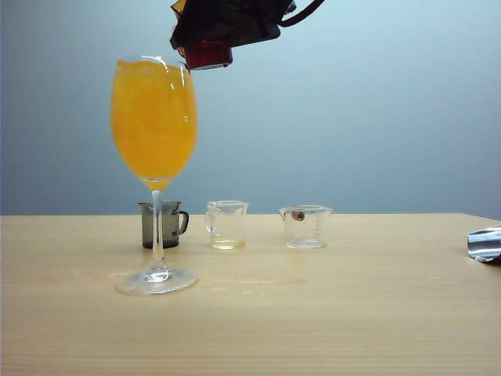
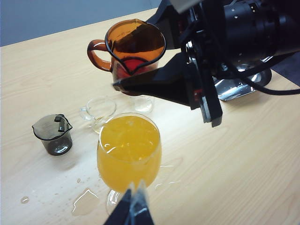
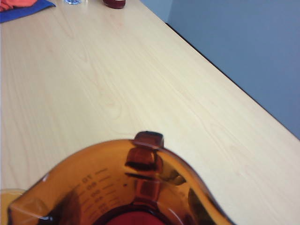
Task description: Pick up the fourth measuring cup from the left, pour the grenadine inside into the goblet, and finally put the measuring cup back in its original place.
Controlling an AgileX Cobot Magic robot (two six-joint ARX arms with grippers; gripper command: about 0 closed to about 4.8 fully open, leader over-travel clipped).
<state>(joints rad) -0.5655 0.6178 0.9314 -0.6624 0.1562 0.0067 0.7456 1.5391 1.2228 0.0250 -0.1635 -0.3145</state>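
Note:
The goblet (image 1: 154, 117) stands on the left of the table, nearly full of bright orange juice; it also shows from above (image 2: 129, 150). My right gripper (image 1: 205, 45) is shut on the fourth measuring cup (image 1: 208, 56), a red-brown handled cup (image 2: 133, 44) hanging just above and beside the goblet's rim, with its spout turned towards the goblet. Dark red grenadine (image 3: 140, 220) lies in the cup's bottom, and no stream leaves the lip. My left gripper (image 2: 133, 208) hovers high above the table, fingers together, nothing between them.
A smoky grey cup (image 1: 163, 225) and two clear cups (image 1: 227, 225) (image 1: 305, 227) stand in a row behind the goblet. Puddles (image 2: 85, 201) wet the wood near the goblet's foot. A silvery object (image 1: 485, 244) lies at the right edge. A blue cloth (image 3: 23, 9) lies far off.

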